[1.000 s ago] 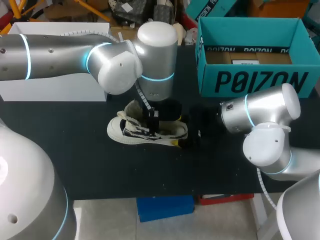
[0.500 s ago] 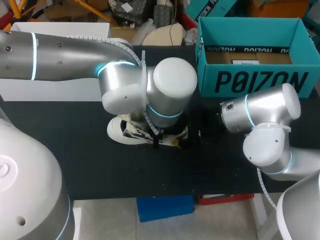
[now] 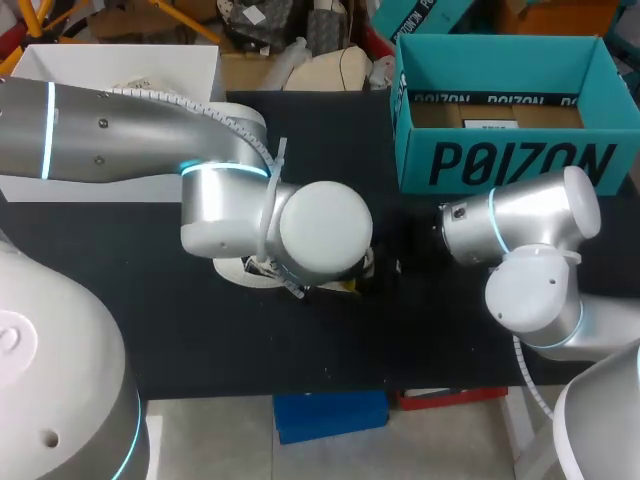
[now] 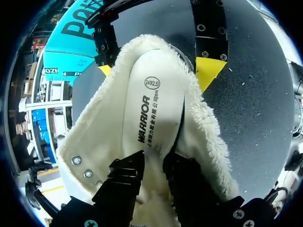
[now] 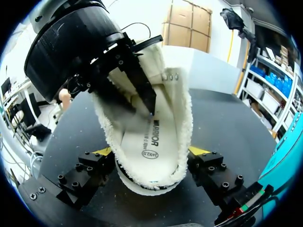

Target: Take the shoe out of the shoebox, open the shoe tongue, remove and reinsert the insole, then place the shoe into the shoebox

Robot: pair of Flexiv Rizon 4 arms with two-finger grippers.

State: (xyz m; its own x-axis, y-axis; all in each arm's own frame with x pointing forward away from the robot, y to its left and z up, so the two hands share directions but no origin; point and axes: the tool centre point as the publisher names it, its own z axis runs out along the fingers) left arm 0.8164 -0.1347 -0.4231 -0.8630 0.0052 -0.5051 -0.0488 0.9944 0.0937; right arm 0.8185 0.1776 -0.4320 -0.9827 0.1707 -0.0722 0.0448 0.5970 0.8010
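Note:
A fleece-lined white shoe stands between the yellow tips of my right gripper, which touch its sole from both sides. The white printed insole lies inside it. My left gripper reaches down into the shoe's opening, its black fingers pinched on the insole's edge. In the head view my left arm hides nearly all of the shoe and its own gripper. The teal shoebox stands open at the back right.
A white box sits at the back left. My right arm's elbow stands just in front of the shoebox. Bare black tabletop lies in front of the shoe and to its left.
My left arm's wrist has swung forward and down over the shoe, now covering it in the head view. The right arm and the shoe have stayed in place.

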